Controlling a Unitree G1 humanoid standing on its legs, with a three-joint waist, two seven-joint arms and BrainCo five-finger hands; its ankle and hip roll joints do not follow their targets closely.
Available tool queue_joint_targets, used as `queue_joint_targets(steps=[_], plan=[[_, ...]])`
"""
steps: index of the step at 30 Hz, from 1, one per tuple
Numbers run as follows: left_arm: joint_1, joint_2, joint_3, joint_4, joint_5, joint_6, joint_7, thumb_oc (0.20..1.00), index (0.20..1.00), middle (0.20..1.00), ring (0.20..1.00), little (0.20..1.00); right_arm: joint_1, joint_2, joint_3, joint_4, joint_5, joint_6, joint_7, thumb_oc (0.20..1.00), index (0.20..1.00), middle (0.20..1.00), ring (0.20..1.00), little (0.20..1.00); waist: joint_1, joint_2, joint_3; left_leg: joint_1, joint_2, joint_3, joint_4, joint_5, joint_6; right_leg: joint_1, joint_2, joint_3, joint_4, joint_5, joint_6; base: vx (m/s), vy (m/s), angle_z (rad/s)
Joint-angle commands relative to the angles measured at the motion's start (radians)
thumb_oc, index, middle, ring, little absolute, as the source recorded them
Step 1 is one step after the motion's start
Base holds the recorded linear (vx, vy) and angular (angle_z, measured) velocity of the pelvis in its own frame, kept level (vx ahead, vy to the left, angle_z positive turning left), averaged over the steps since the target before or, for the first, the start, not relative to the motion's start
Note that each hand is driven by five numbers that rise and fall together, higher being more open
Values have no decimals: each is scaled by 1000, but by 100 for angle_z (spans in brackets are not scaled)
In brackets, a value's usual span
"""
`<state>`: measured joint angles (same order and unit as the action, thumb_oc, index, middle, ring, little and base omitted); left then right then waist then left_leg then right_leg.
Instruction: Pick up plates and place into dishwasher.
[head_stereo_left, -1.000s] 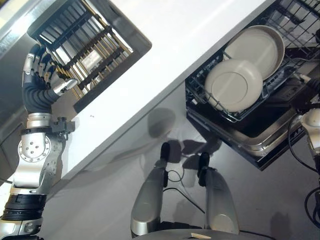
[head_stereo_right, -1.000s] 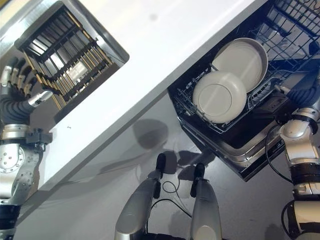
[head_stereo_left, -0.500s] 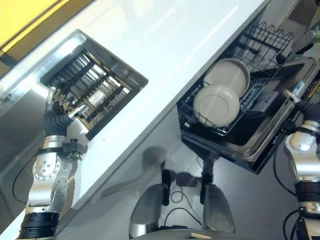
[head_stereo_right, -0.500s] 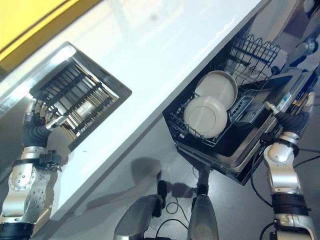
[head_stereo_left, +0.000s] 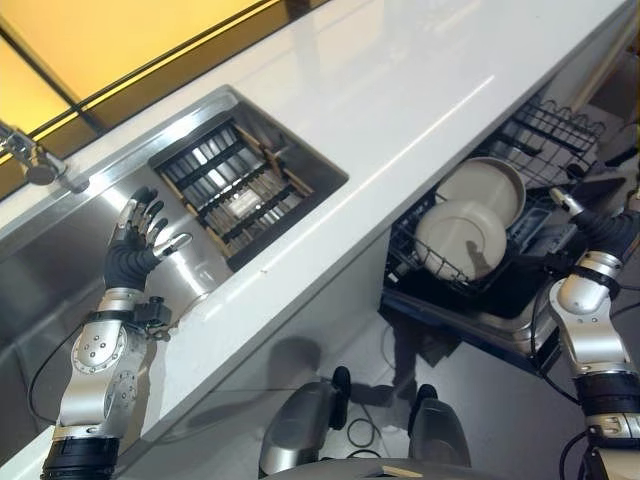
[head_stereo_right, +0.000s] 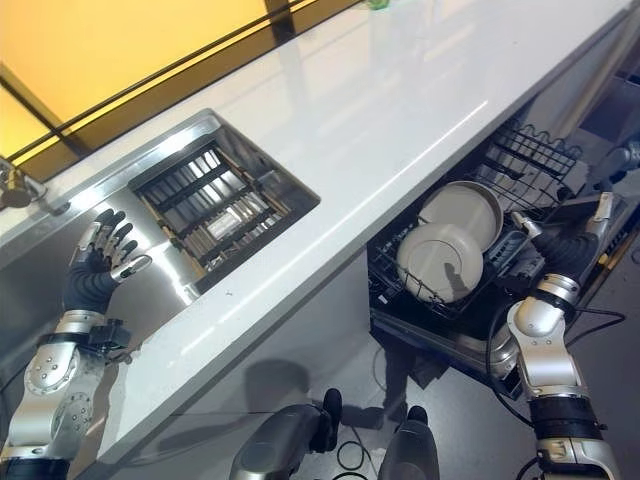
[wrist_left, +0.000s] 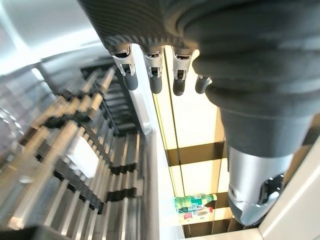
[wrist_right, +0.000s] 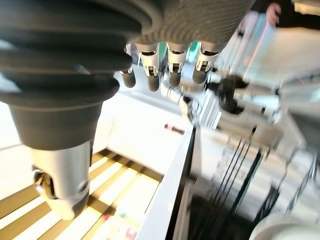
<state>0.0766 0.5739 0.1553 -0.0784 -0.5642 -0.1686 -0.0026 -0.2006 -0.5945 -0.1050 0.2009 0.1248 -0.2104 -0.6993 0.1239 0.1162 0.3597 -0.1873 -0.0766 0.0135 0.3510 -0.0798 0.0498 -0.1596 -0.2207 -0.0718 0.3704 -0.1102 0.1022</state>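
Note:
Two cream plates lie face up in the open dishwasher's wire rack (head_stereo_left: 545, 125): the front plate (head_stereo_left: 466, 240) leans on the one behind it (head_stereo_left: 490, 188). My right hand (head_stereo_right: 572, 250) hovers by the rack's right side, apart from the plates; its fingers (wrist_right: 172, 65) are straight and hold nothing. My left hand (head_stereo_left: 136, 255) is raised over the steel sink (head_stereo_left: 50, 270), fingers (wrist_left: 152, 75) spread and empty, just left of the slatted drying rack (head_stereo_left: 240, 185) set in the sink.
A long white countertop (head_stereo_left: 410, 90) runs diagonally between sink and dishwasher. A faucet (head_stereo_left: 35, 165) stands at the sink's far left. The dishwasher door (head_stereo_left: 480, 325) hangs open below the rack. A green bottle (head_stereo_right: 376, 3) stands at the counter's far end.
The whole picture has shifted and widened, so the camera moved. My right hand now shows closer to the rack's right side. The left hand stays open by the drying rack.

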Motion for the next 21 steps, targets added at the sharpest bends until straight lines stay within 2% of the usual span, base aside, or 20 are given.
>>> queue_joint_targets(steps=[1, 3, 4, 7, 9, 10, 11, 12, 18, 21], plan=[[12, 101, 43, -32, -16, -36, -10, 1000, 1000, 1000, 1000, 1000, -66, 71, -15, 6, 133, -115, -20, 1000, 1000, 1000, 1000, 1000, 19, -68, 18, -68, 20, -45, 271, -233, -14, 31, -91, 22, -189, 294, 70, -39, 73, 18], [13, 102, 43, -35, 4, -43, 11, 1000, 1000, 1000, 1000, 1000, -84, 107, 1, 41, 159, -127, -6, 1000, 1000, 1000, 1000, 1000, 30, -62, 34, -76, 27, -21, 273, -220, 6, -37, -76, -36, -53, 250, 67, -68, 107, 14], [21, 101, 42, -43, 9, -51, 27, 1000, 1000, 1000, 1000, 1000, -97, 120, 17, 66, 183, -130, 2, 1000, 1000, 1000, 1000, 1000, 35, -61, 45, -92, 20, -12, 296, -224, 3, -43, -81, -60, -65, 229, 55, -51, 60, -13], [0, 119, -5, -55, -2, -70, 87, 1000, 1000, 1000, 1000, 1000, -152, 118, 51, 121, 248, -131, -15, 1000, 1000, 1000, 1000, 1000, 20, -40, 73, -141, -12, -29, 311, -217, 2, -66, -58, -13, -109, 225, 48, -98, 27, -25], [-53, 118, -49, -33, -15, -89, 130, 1000, 1000, 1000, 1000, 1000, -228, 101, 63, 173, 288, -142, -46, 1000, 1000, 1000, 1000, 1000, 8, -18, 109, -176, -21, -25, 309, -202, -3, -115, -63, -19, -107, 242, 49, -261, 73, 0], [-81, 114, -72, -18, -18, -106, 155, 1000, 1000, 1000, 1000, 1000, -279, 90, 67, 206, 309, -149, -50, 1000, 1000, 1000, 1000, 1000, -4, 0, 136, -197, -24, -26, 304, -194, -5, -141, -58, -9, -108, 243, 43, -245, 85, -9], [-97, 114, -84, -8, -21, -111, 164, 1000, 1000, 1000, 1000, 1000, -301, 84, 68, 222, 318, -151, -52, 1000, 1000, 1000, 1000, 1000, -9, 6, 144, -209, -28, -27, 299, -187, -5, -157, -58, -1, -107, 245, 41, -247, 140, -10], [-118, 107, -113, -7, -31, -118, 192, 1000, 1000, 1000, 1000, 1000, -342, 75, 72, 253, 318, -152, -63, 1000, 1000, 1000, 1000, 1000, -21, 28, 160, -233, -30, -22, 292, -172, -8, -187, -59, 10, -110, 243, 36, -144, 113, -8], [-114, 65, -133, -29, -37, -134, 221, 1000, 1000, 1000, 1000, 1000, -394, 50, 73, 261, 302, -112, -115, 1000, 1000, 1000, 1000, 1000, -29, 74, 160, -323, -35, -13, 293, -155, -12, -299, -59, 22, -83, 231, 20, -59, 84, -14], [-112, 44, -143, -34, -22, -149, 233, 1000, 1000, 1000, 1000, 1000, -405, 62, 56, 273, 301, -133, -184, 1000, 1000, 1000, 1000, 1000, -30, 85, 160, -365, -36, -7, 309, -158, -9, -344, -60, 25, -64, 224, 15, -44, 18, -15]])
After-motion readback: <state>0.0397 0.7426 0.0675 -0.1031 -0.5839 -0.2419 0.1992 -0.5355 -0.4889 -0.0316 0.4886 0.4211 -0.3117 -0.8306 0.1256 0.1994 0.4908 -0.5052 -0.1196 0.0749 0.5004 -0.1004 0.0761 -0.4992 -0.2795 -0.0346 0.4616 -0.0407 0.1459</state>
